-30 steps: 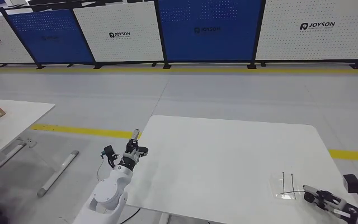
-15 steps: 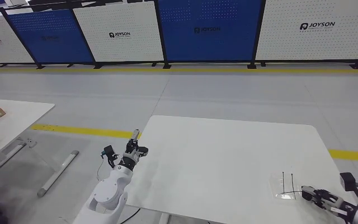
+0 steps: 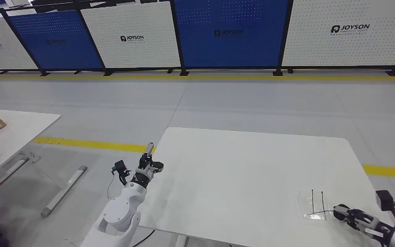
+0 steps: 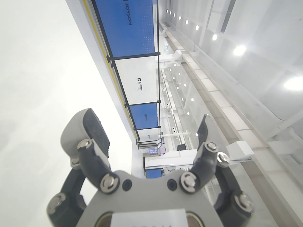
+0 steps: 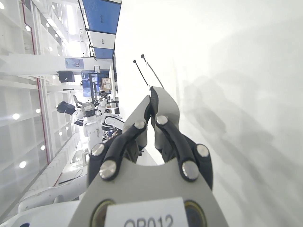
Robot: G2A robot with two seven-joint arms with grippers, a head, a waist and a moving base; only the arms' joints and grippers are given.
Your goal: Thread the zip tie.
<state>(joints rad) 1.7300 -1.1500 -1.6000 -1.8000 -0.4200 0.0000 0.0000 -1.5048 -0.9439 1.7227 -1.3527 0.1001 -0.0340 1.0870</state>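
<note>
Two black zip ties (image 3: 313, 199) (image 5: 140, 72) lie side by side near the table's near right corner. A third zip tie (image 3: 321, 213) lies across their near ends, and its end meets the tips of my right gripper (image 3: 339, 213) (image 5: 151, 90). The right gripper's fingers (image 5: 165, 102) are pressed together, shut on that tie, low over the table. My left gripper (image 3: 148, 163) (image 4: 151, 124) is at the table's left edge, far from the ties. It is open with nothing between its pads (image 4: 97, 131).
The white table (image 3: 247, 179) is bare around a clear flat sheet (image 3: 303, 207) under the ties. Its right edge and near corner are close to the right gripper. Blue and white panels (image 3: 228, 34) stand far behind.
The right gripper has shifted slightly toward the table's near right corner, still at the tie's end. The left arm has not moved.
</note>
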